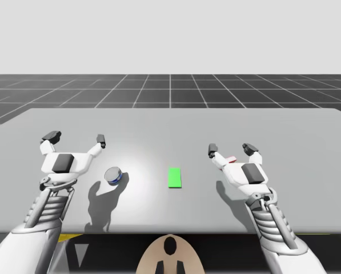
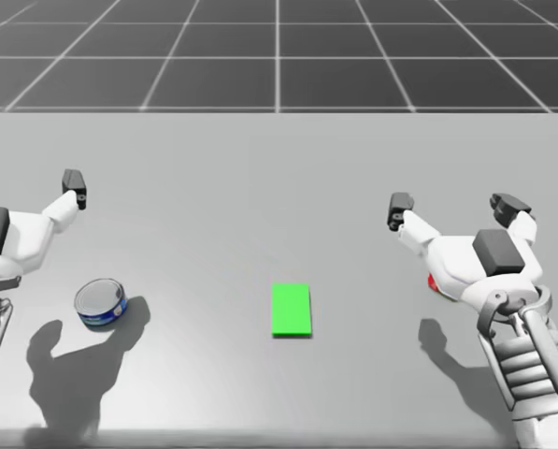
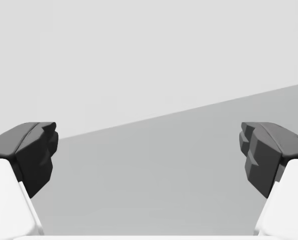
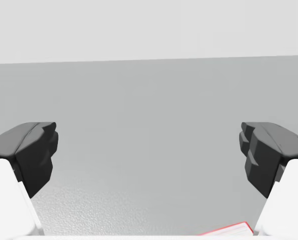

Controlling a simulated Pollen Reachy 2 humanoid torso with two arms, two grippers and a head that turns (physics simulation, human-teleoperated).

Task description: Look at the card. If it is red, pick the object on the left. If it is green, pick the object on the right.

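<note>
Green, the card (image 2: 291, 310) was plainly green, lying flat in the middle of the table (image 1: 273, 125), nearer the robot's edge. Off to its right lay the red thing (image 1: 231, 159), low and flat with a pale edge, mostly hidden under the right gripper (image 1: 231, 149). That gripper hung just above it, fingers spread wide and holding nothing. From the wrist view, a corner of red peeked out beneath the gripper, close by one finger; I couldn't tell whether it touched. On the card's other side sat the can (image 2: 101, 303), short and blue with a silvery top, well apart from the card. The left gripper (image 1: 76, 138) hovered near the can, a little farther to the left, its fingers also flung wide open and empty. Both arms threw dark shadows on the table.
</note>
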